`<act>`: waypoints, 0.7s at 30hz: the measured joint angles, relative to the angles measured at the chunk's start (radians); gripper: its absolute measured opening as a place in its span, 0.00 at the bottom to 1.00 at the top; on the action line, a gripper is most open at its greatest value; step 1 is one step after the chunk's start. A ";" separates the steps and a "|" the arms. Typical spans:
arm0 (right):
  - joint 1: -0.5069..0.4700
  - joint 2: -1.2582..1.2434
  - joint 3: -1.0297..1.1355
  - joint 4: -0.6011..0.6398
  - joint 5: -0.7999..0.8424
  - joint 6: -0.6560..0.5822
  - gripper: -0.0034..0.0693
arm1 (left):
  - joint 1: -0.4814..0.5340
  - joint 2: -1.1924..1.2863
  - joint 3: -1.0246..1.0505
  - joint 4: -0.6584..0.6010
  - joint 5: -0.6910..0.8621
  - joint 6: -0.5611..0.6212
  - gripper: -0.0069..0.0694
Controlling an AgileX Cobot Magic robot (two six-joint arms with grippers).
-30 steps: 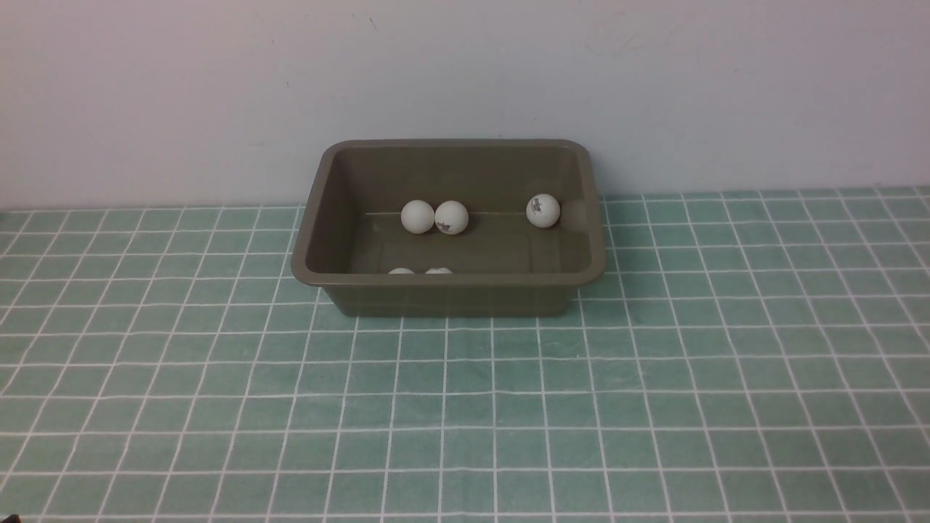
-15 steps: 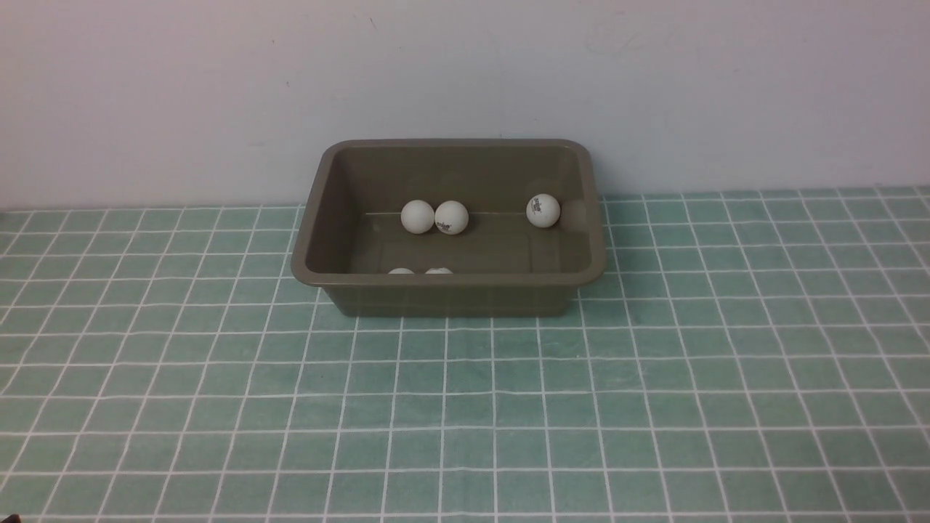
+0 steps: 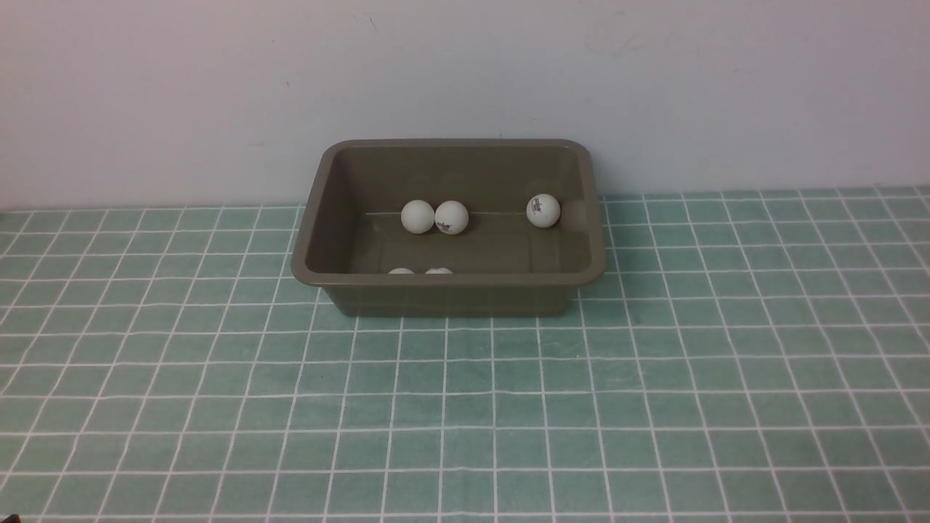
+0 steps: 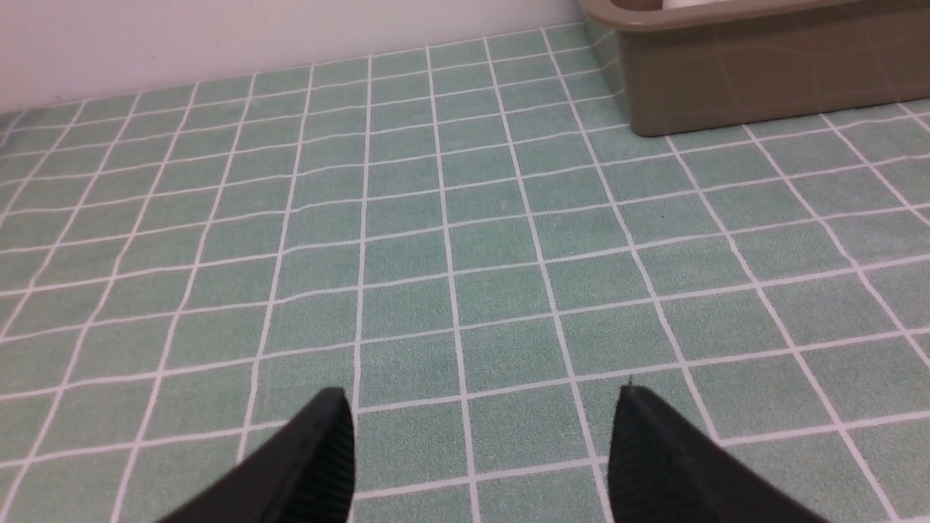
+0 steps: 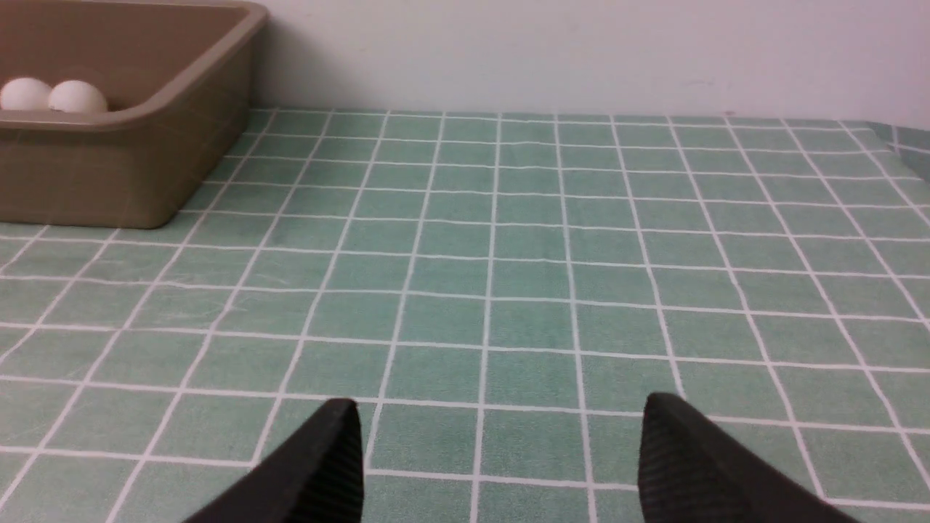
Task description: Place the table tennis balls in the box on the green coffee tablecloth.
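The olive-brown box (image 3: 327, 211) stands on the green coffee tablecloth (image 3: 465, 407) against the far wall. Several white table tennis balls lie inside it: a touching pair (image 3: 434, 217) at the middle, one with a logo (image 3: 543, 211) at the right, and two (image 3: 419, 272) half hidden behind the near wall. Neither arm shows in the front view. My left gripper (image 4: 481, 396) is open and empty over bare cloth, the box (image 4: 763, 80) well ahead. My right gripper (image 5: 498, 405) is open and empty over bare cloth; the box (image 5: 145, 160) with two balls (image 5: 51, 96) lies ahead.
A plain pale wall (image 3: 465, 73) runs right behind the box. The cloth's far right edge (image 5: 901, 145) shows in the right wrist view. No loose balls show on the cloth.
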 joint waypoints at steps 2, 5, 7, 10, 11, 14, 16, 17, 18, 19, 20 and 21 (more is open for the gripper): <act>0.023 0.000 0.000 -0.001 0.000 0.000 0.68 | 0.000 0.000 0.000 0.000 0.000 0.000 0.65; 0.028 0.000 0.001 -0.004 -0.003 0.000 0.68 | 0.000 0.000 0.000 0.000 0.000 0.000 0.65; 0.028 0.000 0.002 -0.006 -0.008 0.000 0.68 | 0.000 0.000 0.000 0.000 0.000 0.000 0.65; 0.028 0.000 0.002 -0.007 -0.009 0.000 0.68 | 0.000 0.000 0.000 0.000 0.000 0.000 0.65; 0.028 0.000 0.002 -0.007 -0.009 0.000 0.68 | 0.000 0.000 0.000 0.000 0.000 0.000 0.65; 0.028 0.000 0.002 -0.008 -0.011 0.000 0.68 | 0.000 0.000 0.000 0.000 0.000 0.000 0.65; 0.028 0.000 0.003 -0.010 -0.016 -0.001 0.68 | 0.000 0.000 0.000 0.000 0.000 0.000 0.65; 0.028 0.000 0.003 -0.011 -0.016 -0.001 0.68 | 0.000 0.000 0.000 0.000 0.000 0.000 0.65; 0.028 0.000 0.003 -0.011 -0.016 -0.001 0.68 | 0.000 0.000 0.000 0.000 0.000 0.000 0.65; 0.028 0.000 0.003 -0.011 -0.016 -0.001 0.68 | 0.000 0.000 0.000 0.000 0.000 0.000 0.65; 0.028 0.000 0.003 -0.011 -0.016 -0.001 0.68 | 0.000 0.000 0.000 0.000 0.000 0.000 0.65; 0.028 0.000 0.003 -0.011 -0.016 -0.001 0.68 | 0.000 0.000 0.000 0.000 0.000 0.000 0.65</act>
